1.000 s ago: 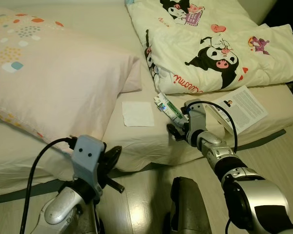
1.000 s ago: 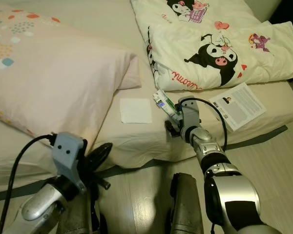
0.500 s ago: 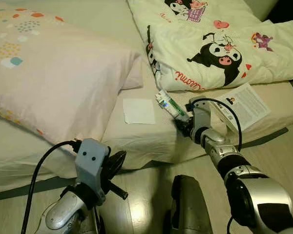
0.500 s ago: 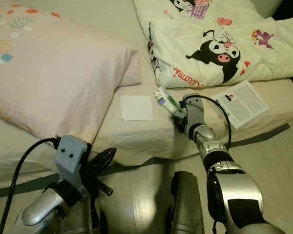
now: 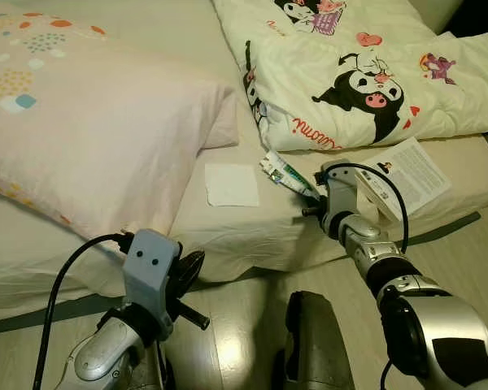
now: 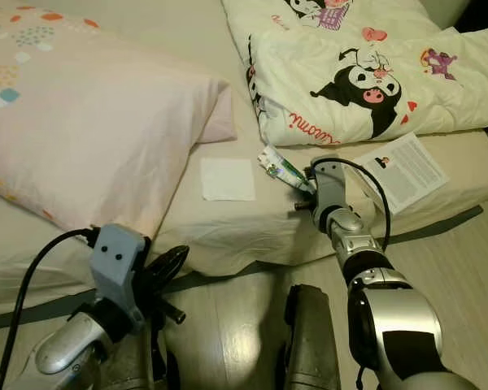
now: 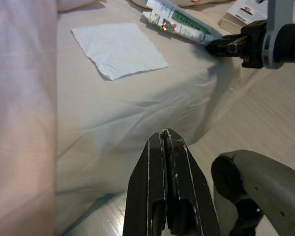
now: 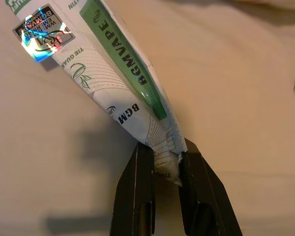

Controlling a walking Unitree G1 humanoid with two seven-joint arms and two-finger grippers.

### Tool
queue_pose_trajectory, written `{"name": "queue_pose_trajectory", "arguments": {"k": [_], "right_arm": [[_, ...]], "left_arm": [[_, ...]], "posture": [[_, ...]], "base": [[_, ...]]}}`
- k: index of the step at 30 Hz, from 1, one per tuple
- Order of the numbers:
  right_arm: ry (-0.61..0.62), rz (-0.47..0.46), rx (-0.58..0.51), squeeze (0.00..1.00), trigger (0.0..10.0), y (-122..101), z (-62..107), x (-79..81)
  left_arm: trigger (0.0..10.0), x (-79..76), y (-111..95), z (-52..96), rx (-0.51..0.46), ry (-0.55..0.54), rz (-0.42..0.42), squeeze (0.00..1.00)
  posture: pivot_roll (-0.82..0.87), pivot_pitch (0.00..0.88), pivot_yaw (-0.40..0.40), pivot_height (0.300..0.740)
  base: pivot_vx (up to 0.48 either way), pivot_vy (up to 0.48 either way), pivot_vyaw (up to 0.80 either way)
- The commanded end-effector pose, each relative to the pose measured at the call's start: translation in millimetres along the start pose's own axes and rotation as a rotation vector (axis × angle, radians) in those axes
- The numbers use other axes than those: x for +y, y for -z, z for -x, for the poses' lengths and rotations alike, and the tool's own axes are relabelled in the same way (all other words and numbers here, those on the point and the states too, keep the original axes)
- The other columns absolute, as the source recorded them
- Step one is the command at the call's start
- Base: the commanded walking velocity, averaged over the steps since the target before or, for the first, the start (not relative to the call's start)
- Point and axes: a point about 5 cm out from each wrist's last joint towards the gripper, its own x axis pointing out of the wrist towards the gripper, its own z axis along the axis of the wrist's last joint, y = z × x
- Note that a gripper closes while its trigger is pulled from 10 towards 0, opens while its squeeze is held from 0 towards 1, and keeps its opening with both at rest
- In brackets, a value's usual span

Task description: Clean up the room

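The right gripper (image 8: 164,164) is reaching over the edge of the bed (image 5: 244,231) and pinching the near end of a white and green packet (image 8: 113,83) between its two black fingers (image 8: 137,191), which are pressing narrowly on the crumpled corner of the wrapper. The packet, printed with green lettering and carrying a shiny holographic sticker, is lying on the beige sheet near the mattress edge, just below the folded cartoon-print quilt (image 5: 358,73) and between a white square tissue (image 5: 232,184) and a printed leaflet (image 5: 407,175). The tissue is lying flat on the sheet, just beside the large pink pillow (image 5: 89,122) with coloured dots, and apart from the packet. The leaflet is resting on the sheet to the robot's right of the gripper, just in front of the quilt's lower hem. A black cable (image 5: 374,183) is looping from the right wrist over the leaflet. The left gripper (image 7: 168,162) is hanging low in front of the bed, over the pale wooden floor (image 5: 236,325), its fingers pressed together with nothing between them. In the left wrist view the tissue (image 7: 119,49) and the packet (image 7: 179,22) are lying ahead on the sheet, with the right gripper's tip touching the packet's end.
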Motion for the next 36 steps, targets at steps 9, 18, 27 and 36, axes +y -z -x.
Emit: {"name": "queue_pose_trajectory", "arguments": {"k": [9,18,27,36], "right_arm": [[-0.085,-0.045,-0.162,0.0,10.0,-31,-6.4,24.8],[0.014,-0.048,-0.379,0.0,10.0,-22,10.2,42.7],[0.036,-0.011,-0.338,0.0,10.0,20,26.0,51.9],[0.028,-0.085,-0.293,0.0,10.0,40,36.0,56.2]], "left_arm": [[10.0,37.6,34,-10.9,0.09,-0.159,0.0,0.0],[10.0,63.9,71,-21.5,0.204,-0.476,-0.002,0.0],[10.0,66.6,69,-36.4,0.122,-0.558,-0.003,0.0],[10.0,63.9,64,-44.2,0.104,-0.517,-0.052,0.0]], "posture": [[0.04,0.258,-0.075,0.536],[-0.03,0.105,-0.045,0.536],[-0.05,0.062,-0.028,0.536],[-0.04,0.076,-0.024,0.536]], "base": [[0.0,0.0,0.0],[0.0,0.0,0.0],[0.0,0.0,0.0],[0.0,0.0,0.0]]}}
